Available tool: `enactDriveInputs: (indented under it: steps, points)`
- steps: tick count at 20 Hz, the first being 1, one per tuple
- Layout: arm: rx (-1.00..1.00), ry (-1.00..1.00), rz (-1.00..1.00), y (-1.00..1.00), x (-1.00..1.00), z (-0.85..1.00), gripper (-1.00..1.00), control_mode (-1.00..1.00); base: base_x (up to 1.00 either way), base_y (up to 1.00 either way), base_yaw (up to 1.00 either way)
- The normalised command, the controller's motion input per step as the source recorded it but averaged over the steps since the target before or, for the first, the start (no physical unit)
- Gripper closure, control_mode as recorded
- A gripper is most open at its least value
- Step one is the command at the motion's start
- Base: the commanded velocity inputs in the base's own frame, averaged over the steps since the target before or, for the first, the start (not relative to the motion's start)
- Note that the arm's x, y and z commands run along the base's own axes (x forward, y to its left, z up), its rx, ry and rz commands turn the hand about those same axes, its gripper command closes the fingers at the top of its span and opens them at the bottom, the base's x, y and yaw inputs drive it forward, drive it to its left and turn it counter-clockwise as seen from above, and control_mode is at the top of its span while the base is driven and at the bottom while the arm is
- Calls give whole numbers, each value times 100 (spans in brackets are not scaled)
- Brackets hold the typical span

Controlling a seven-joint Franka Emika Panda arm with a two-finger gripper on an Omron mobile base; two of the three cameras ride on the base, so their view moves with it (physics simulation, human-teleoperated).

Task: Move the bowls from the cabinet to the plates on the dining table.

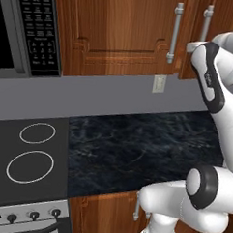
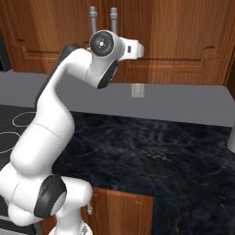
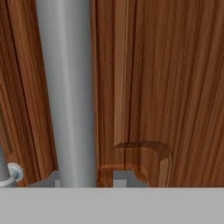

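We see the arm raised to the cabinet [image 1: 118, 36], hand pressed up at the right door's silver bar handle [image 3: 66, 92]. In the hand view that handle runs vertically, very close, right in line with the fingers. The fingertips themselves are barely visible at the bottom edge, so we cannot tell whether they are clamped on the bar or just next to it; it looks like a grasp attempt, but that is a guess.

In the left base view the wrist sits just beside the two handles [image 1: 175, 32] where the doors meet. The right door looks slightly ajar, the left one closed. The bowls would be behind these doors, so we cannot place them beyond that. Below, the dark marbled tabletop [image 1: 141, 149] with the stove [image 1: 29, 152] on its left carries nothing of the task; a microwave [image 1: 26, 31] hangs left of the cabinet.

Progress as we judge it: very early. Right door just starting to open, no bowl taken out, nothing delivered. Left to do: pull the door open, lift each bowl, drive to the dining table, set each on a plate.
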Motion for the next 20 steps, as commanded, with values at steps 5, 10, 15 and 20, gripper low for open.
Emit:
enactDriveInputs:
  steps: [5, 10, 15, 20]
  points:
    - [1, 0, 0, -51, -46, 31, 100, -100, 0, 0, 0]
    - [2, 0, 0, -51, -47, 29, 100, -100, 0, 0, 0]
    - [2, 0, 0, -51, -48, 28, 100, -100, 0, 0, 0]
    - [2, 0, 0, -51, -48, 26, 100, -100, 0, 0, 0]
